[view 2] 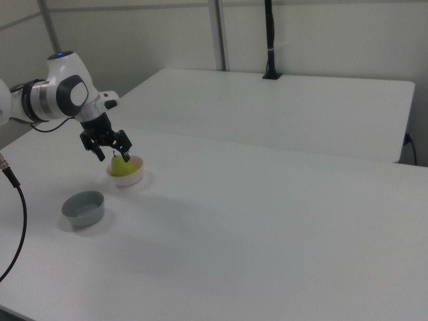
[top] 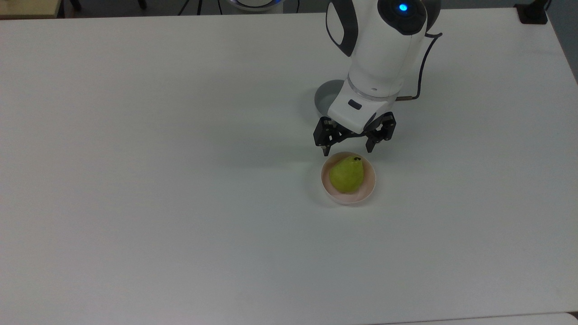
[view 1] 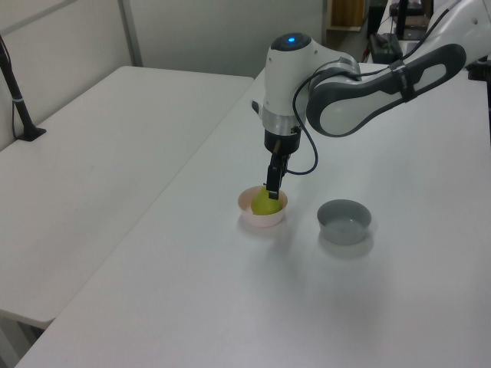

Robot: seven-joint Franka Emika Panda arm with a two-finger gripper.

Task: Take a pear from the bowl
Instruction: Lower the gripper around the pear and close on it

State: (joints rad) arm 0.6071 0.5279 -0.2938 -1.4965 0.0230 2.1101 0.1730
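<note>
A yellow-green pear (top: 347, 175) with a dark stem sits upright in the pale pink bowl (top: 371, 183) near the table's middle. My gripper (top: 347, 150) is open and hangs at the bowl's rim on the arm's side, its black fingers spread wider than the pear. In the right view the gripper (view 2: 113, 158) has one finger overlapping the pear (view 2: 120, 168) and the other to the pear's left, at the level of its top, above the bowl (view 2: 128, 179). In the left view the gripper (view 1: 271, 190) overlaps the top of the pear (view 1: 264, 206) in the bowl (view 1: 259, 220). Nothing is held.
A grey bowl (view 1: 344, 221) of similar size stands close beside the pink one; in the top view the grey bowl (top: 324, 93) is partly hidden behind the arm. The white table (top: 158, 203) spreads wide around both. A second table (view 2: 281, 107) adjoins it.
</note>
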